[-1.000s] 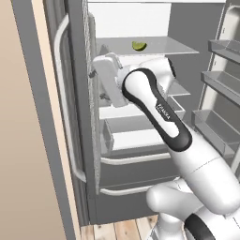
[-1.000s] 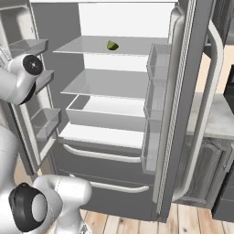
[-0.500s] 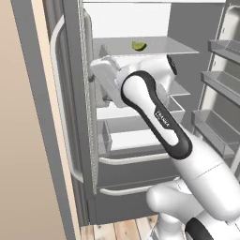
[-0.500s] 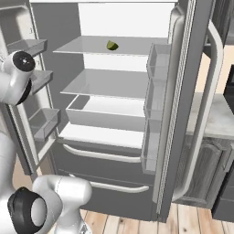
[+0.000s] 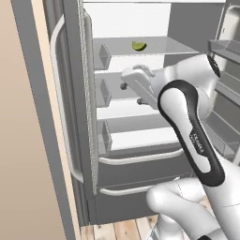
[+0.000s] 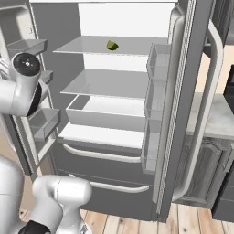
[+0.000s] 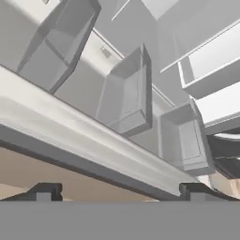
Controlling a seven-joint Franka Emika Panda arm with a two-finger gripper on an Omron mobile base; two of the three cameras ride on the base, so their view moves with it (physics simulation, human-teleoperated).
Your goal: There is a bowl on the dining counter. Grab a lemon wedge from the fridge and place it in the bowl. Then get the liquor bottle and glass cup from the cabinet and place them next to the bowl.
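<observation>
The fridge (image 6: 114,119) stands with both doors swung wide, pale shelves bare inside. A small yellow-green lemon wedge (image 5: 138,45) (image 6: 112,45) lies on the top shelf. My gripper (image 5: 131,84) hangs in front of the middle shelves, lower than the wedge and left of it, pointing at the left door (image 5: 79,117). In the hand view its fingertips (image 7: 44,192) stand far apart and the gripper (image 7: 119,192) is open with nothing between them, facing the door's edge and its bins (image 7: 126,93). Bowl, dining counter, liquor bottle and glass cup are out of view.
The left door's long curved handle (image 5: 58,98) and a beige wall (image 5: 23,140) close off the left. On the right, the other door (image 6: 183,105) carries bins (image 6: 157,91) and juts toward me. Two drawers (image 6: 105,160) sit below. A grey base cabinet (image 6: 205,160) stands further right.
My hand and elbow have drawn to the right, away from the left door and across the front of the shelves. The gripper stays open. The lemon wedge has not moved.
</observation>
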